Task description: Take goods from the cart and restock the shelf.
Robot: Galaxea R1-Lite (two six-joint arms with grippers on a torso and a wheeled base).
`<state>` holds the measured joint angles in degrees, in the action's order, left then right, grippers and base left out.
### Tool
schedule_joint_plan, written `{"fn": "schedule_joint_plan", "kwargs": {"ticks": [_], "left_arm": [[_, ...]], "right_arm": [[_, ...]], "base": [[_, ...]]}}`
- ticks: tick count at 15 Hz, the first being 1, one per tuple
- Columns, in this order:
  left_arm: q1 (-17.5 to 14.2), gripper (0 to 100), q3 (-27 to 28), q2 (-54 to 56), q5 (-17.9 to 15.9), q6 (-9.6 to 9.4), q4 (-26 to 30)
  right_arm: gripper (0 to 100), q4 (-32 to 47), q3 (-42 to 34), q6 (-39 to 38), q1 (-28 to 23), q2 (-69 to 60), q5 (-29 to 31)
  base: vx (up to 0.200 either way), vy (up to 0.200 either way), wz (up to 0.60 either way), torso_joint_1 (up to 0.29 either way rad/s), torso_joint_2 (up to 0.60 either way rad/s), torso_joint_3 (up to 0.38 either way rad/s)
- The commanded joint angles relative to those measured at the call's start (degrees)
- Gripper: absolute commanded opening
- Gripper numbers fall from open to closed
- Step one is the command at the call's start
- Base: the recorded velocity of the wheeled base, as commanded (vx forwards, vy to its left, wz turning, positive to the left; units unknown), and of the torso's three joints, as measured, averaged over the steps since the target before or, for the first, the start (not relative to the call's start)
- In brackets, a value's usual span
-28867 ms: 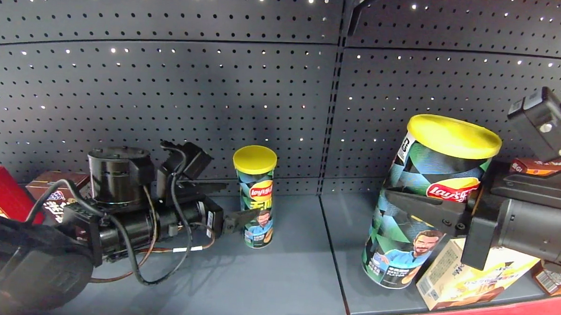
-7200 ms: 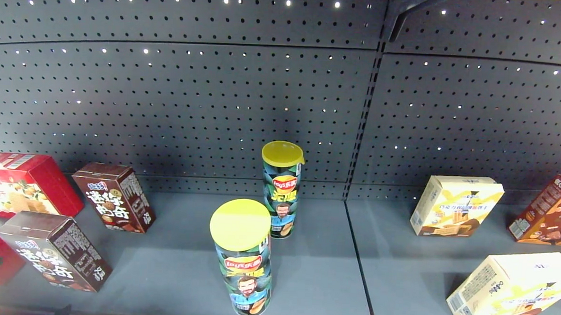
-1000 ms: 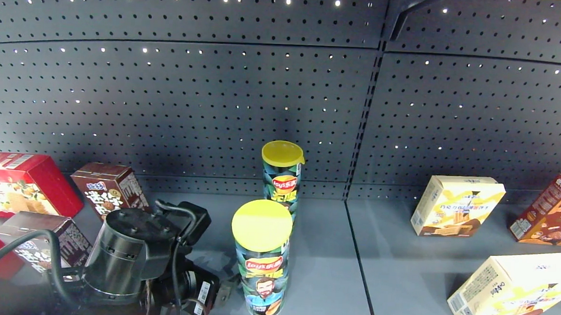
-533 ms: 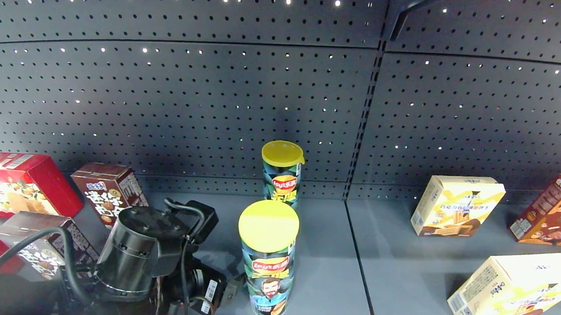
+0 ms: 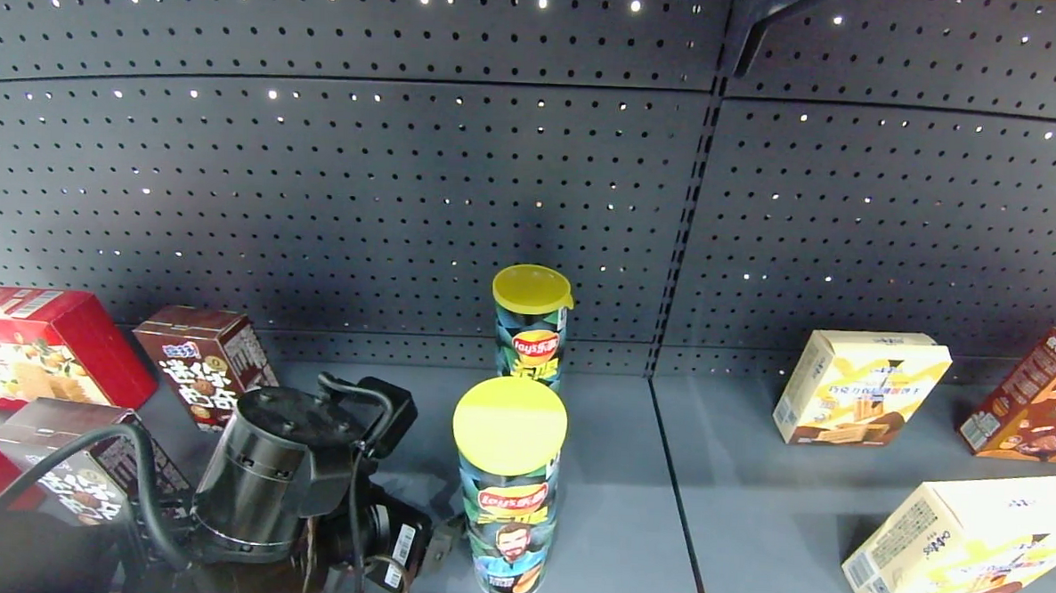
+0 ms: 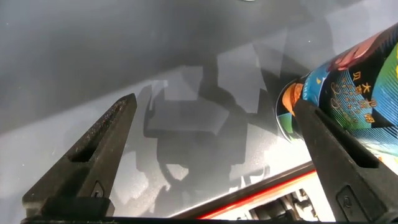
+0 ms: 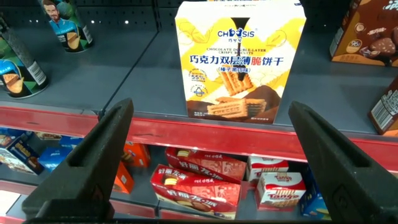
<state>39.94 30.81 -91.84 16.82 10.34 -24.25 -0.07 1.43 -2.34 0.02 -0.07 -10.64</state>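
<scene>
Head view: left gripper (image 6: 214,102), fingers spread, beside front can (image 5: 508,509); right wrist view: gripper (image 7: 211,107) spread before yellow box (image 7: 239,62)

The dark grey shelf (image 5: 625,515) had a yellow-lidded chip can (image 5: 509,492) upright near its front edge, a second can (image 5: 531,337) behind it, a red box (image 5: 40,346) and two brown boxes (image 5: 208,367) (image 5: 75,468) off left, and two pale yellow boxes (image 5: 858,387) (image 5: 963,543) plus an orange-brown box (image 5: 1045,395) on the right.
</scene>
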Motion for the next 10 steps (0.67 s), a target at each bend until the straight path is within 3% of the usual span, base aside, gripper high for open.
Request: {"fn": "schedule_joint_plan", "kwargs": {"ticks": [1,5,7,10], "left_arm": [[-0.1,100,-0.3,0.0,0.1,0.03,0.0],[-1.2,100,-1.7,6.3,0.1,1.00,0.0],[-1.3,100,-1.2,10.7,1.9,0.91,0.1],[-5.4,100,0.3,15.1,3.0,0.47,0.2]], "right_arm": [[100,0.0,0.0,0.0,0.1,0.1,-0.1],[100,-0.4,-0.1,0.1,0.0,0.1,0.3],[100,0.1,0.0,0.1,0.0,0.1,-0.4],[100,0.2,0.0,0.2,0.0,0.1,-2.2]], "base": [[0.000,0.000,0.00,0.000,0.00,0.000],[0.000,0.000,0.00,0.000,0.00,0.000],[0.000,0.000,0.00,0.000,0.00,0.000],[0.000,0.000,0.00,0.000,0.00,0.000]]}}
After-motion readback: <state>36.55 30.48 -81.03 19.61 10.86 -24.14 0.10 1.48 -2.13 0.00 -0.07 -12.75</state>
